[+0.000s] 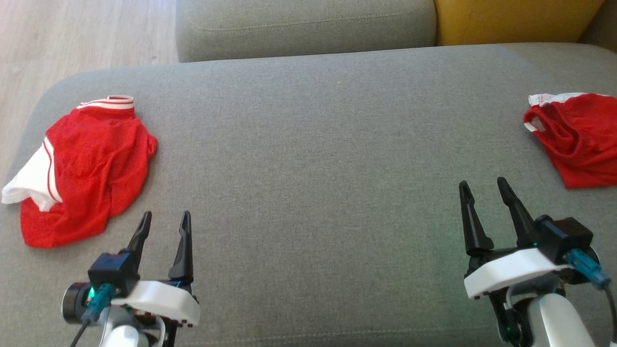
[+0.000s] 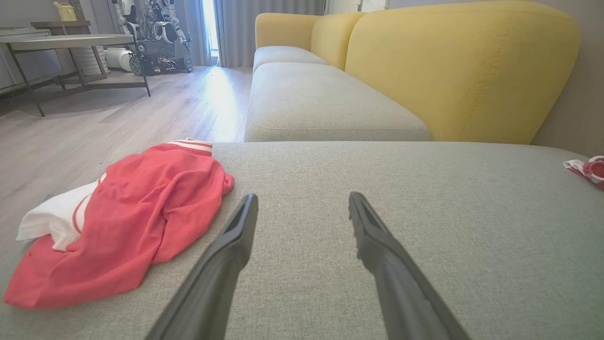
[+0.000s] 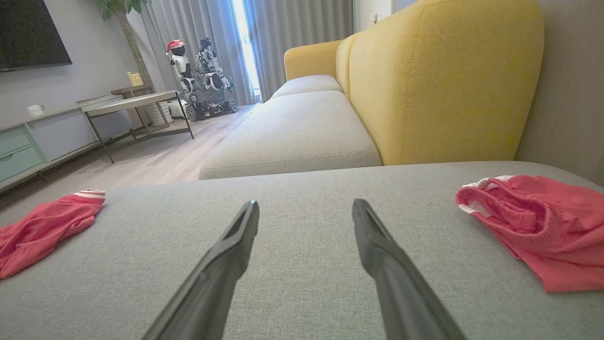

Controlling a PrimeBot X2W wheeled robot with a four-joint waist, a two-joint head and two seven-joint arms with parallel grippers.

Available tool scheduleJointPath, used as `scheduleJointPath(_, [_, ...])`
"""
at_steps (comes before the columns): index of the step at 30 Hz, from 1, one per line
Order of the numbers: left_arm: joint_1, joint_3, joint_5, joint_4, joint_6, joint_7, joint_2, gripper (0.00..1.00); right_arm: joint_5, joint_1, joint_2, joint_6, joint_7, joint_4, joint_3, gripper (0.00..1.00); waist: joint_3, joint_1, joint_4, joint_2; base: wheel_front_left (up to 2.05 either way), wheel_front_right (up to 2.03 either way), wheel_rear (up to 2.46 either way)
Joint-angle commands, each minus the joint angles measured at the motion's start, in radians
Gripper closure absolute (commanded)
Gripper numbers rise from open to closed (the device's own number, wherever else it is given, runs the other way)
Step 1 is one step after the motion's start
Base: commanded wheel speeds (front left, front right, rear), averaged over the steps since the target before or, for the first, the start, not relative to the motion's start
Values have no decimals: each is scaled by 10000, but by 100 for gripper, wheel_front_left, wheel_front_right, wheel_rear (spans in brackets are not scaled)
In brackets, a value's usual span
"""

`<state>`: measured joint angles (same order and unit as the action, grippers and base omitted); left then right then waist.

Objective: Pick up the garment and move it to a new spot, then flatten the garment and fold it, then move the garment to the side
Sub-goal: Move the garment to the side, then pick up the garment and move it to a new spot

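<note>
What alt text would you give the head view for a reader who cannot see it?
Two crumpled red, white-trimmed garments lie far apart on a grey sofa cushion: the left garment near one end, the right garment at the other. The left gripper and right gripper are open and empty.

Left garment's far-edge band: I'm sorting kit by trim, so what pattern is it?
The band is white with thin red stripes; head view shows it best.

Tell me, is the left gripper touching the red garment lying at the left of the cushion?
Apart. The left wrist view shows a strip of bare grey cushion between the edge of the red garment and the left gripper.
</note>
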<state>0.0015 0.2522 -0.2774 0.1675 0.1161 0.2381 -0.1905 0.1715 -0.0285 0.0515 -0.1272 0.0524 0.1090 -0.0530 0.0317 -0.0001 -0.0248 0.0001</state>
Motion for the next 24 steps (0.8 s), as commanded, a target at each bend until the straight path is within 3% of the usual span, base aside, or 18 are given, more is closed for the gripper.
scheduleJointPath(1, [-337, -325, -80, -344, 70, 7, -227, 0, -77, -240, -1, -35, -52, -396, -212, 0, 13, 1, 8, -1, 0, 0, 0])
scheduleJointPath(13, [-447, -235, -147, -404, 125, -8, -233, 0, -202, -132, -8, -35, -72, -461, -120, 0, 40, 1, 240, -1, 0, 0, 0])
scheduleJointPath(24, [-824, -262, -245, -307, 73, 65, -257, 0, -324, -154, -10, -35, -239, -871, -206, 0, 95, 1, 1737, -1, 0, 0, 0])
